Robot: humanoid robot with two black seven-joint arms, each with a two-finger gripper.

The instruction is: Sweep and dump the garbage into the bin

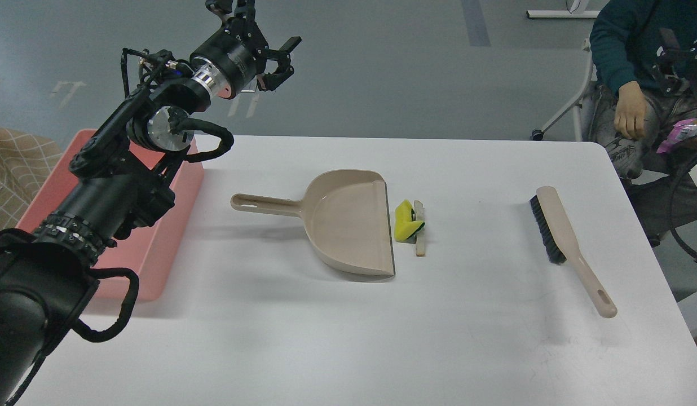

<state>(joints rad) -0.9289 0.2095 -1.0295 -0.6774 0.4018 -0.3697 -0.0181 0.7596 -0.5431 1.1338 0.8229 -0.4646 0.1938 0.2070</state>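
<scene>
Beside dustpan (pixel 348 223): garbage (pixel 410 221).

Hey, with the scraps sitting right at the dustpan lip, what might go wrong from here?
1. The yellow chunk and beige stick lie just outside the dustpan; a hard brush stroke may flick them past it.
2. The pink bin sits partly under the left arm, so tipping could miss.

Grey floor (pixel 382 67) with pale markings; white table (pixel 326 338); seated person (pixel 636 67) far right.
</scene>
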